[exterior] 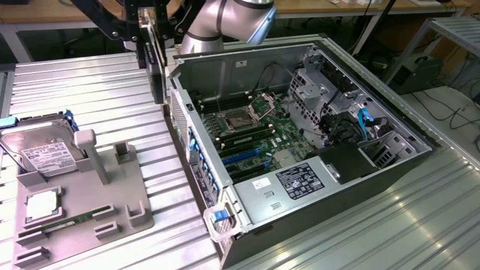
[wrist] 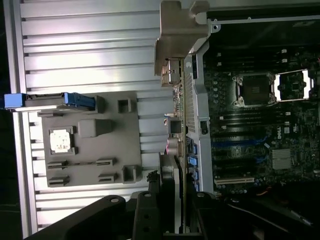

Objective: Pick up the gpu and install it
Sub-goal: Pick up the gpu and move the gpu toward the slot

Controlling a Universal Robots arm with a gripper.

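The gpu [exterior: 155, 64] is a dark flat card that hangs on edge in the air, just outside the open computer case [exterior: 375, 169] on the exterior view's left, near the case's rear wall. My gripper [exterior: 146, 19] is shut on its upper end. In the wrist view the gpu [wrist: 179, 130] runs edge-on away from my gripper [wrist: 175, 217], with its silver bracket [wrist: 177, 35] at the far end, right along the case's rim [wrist: 200, 100]. The motherboard [exterior: 248, 135] lies exposed inside the case, with blue slots [exterior: 244, 158] below the processor socket.
A grey fixture plate [exterior: 75, 197] on the slatted metal table holds a silver hard drive [exterior: 41, 152], a processor chip [exterior: 42, 205] and a green memory stick [exterior: 67, 220]. Drive cages and cables [exterior: 352, 124] crowd the case's far side. The power supply [exterior: 300, 180] sits at its near end.
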